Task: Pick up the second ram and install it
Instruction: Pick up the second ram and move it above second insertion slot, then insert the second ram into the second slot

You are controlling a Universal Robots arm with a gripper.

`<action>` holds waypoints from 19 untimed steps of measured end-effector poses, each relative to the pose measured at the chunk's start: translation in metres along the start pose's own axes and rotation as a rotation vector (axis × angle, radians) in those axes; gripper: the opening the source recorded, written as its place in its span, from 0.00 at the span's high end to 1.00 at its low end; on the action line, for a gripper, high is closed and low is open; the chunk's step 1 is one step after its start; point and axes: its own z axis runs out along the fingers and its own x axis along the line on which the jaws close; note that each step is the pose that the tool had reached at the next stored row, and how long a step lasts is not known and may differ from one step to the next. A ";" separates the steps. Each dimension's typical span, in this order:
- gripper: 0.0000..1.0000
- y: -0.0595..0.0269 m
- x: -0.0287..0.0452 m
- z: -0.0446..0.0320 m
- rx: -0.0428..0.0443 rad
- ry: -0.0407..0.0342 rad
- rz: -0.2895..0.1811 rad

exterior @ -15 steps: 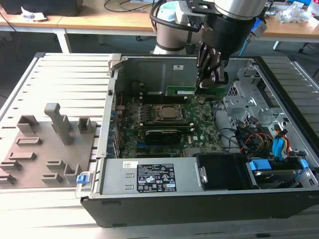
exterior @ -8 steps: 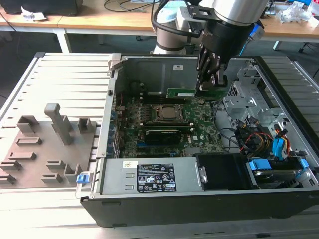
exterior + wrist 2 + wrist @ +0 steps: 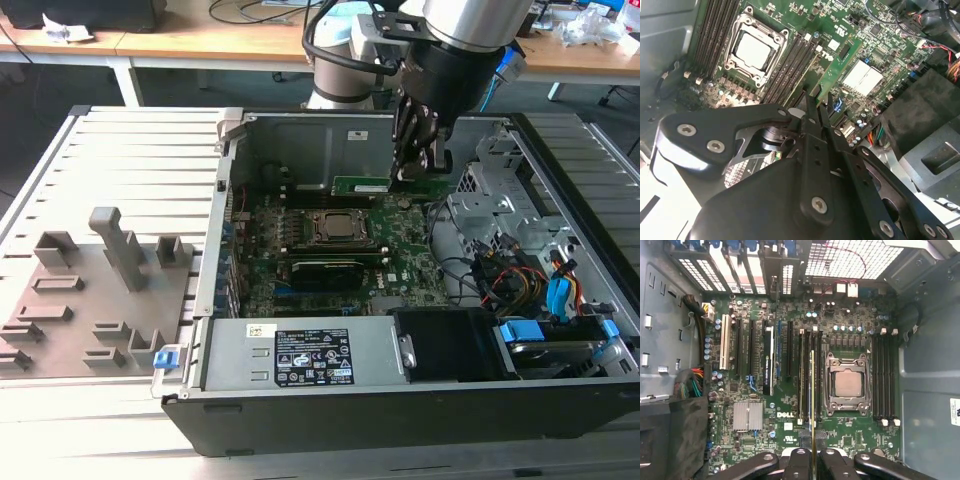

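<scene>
the black two-fingered end effector (image 3: 410,170) is pinching the long thin green ram stick (image 3: 360,187) by one end, inside the open dark grey computer case (image 3: 400,420). the stick hangs on edge above the green motherboard (image 3: 400,275). in the first wrist view it (image 3: 812,400) lines up along the black memory slots (image 3: 802,375), just beside the metal-framed cpu socket (image 3: 847,384). in the second wrist view both fingers (image 3: 810,107) are pressed against the stick (image 3: 832,75). a bulky black expansion card (image 3: 325,270) lies past the socket. tangled coloured cables (image 3: 490,275) crowd the exterior view's right. grey plastic holder blocks (image 3: 120,250) stand on the slatted counter (image 3: 130,150), well apart at the exterior view's left.
</scene>
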 end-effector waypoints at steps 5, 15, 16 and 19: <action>0.86 -0.0001 0.0000 0.0000 0.0000 -0.0001 0.000; 0.86 -0.0007 0.0004 0.0066 0.0000 0.0000 0.000; 0.86 -0.0010 0.0007 0.0099 0.0000 -0.0001 0.000; 0.86 -0.0019 0.0014 0.0193 0.0000 0.0000 0.000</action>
